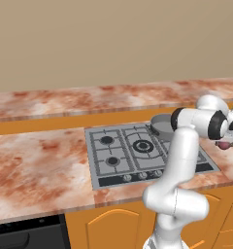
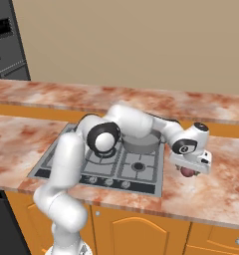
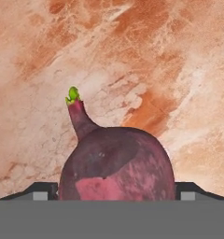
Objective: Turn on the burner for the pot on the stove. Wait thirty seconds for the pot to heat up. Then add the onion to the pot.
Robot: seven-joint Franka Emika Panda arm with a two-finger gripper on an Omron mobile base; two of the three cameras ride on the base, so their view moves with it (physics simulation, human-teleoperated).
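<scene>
Counter (image 2: 211, 189): marbled orange and cream stone surface, flat, running left to right; the front edge overhangs orange cabinet doors (image 2: 136, 234).
Raised ledge (image 1: 65, 102): a second strip of the same stone at the rear, set one step higher, meeting a plain tan wall (image 1: 113, 39).
Stove (image 1: 105, 170): flat grey rectangular cooktop let into the counter, with black burners, grey grates and a row of small knobs (image 2: 109, 182) on a black front strip.
Open room, left: a broad stretch of bare counter lies to the left of the stove in the left base view.
Open room, right: a narrower stretch of counter lies to the right of the stove; the arm works over it.
Pot (image 2: 141, 142): round, shallow, grey metal, standing on the rear right burner, partly hidden by the arm.
Onion (image 3: 116, 163): reddish-purple, rounded, with a dull mottled skin, a tapering neck and a small green tip; it lies on the counter just right of the stove, well apart from the pot.
Gripper (image 3: 115, 191): lowered over the onion, with one dark finger tip (image 3: 41, 190) on each side of it.
Jaw state: the fingers stand wide, flanking the onion closely; whether they touch or clamp it cannot be told.
Arm (image 1: 181, 160): white, smooth, with dark joints, reaching across the stove front to the right.
</scene>
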